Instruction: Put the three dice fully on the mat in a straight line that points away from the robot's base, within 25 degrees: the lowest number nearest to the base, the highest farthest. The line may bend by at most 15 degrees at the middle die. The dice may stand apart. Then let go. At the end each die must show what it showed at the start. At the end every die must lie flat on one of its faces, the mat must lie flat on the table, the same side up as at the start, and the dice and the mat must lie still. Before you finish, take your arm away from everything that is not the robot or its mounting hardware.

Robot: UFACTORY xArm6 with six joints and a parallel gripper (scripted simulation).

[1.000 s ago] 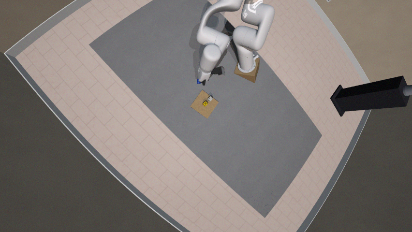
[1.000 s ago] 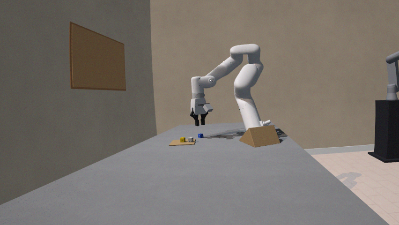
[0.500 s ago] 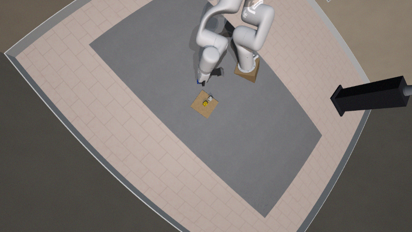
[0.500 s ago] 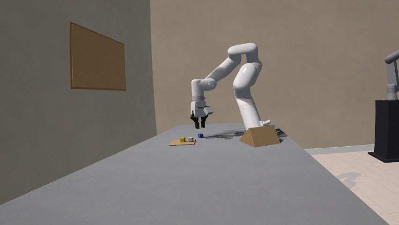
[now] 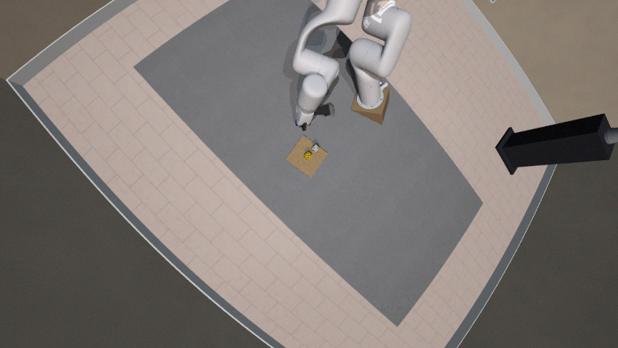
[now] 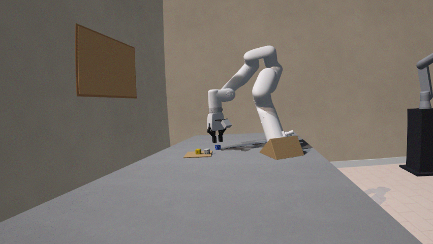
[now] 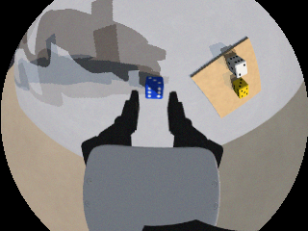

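Blue die (image 5: 297, 123) (image 6: 217, 147) (image 7: 154, 88) off mat (image 5: 307, 168) (image 6: 193, 155) (image 7: 217, 91); gap btwn; near edge.

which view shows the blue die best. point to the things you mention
The wrist view: the blue die (image 5: 297, 123) (image 6: 217, 147) (image 7: 154, 88) appears largest there, with its pips readable. The exterior view shows it small, below the claw (image 6: 217, 142) (image 7: 153, 99); the top view shows only a sliver beside the claw.
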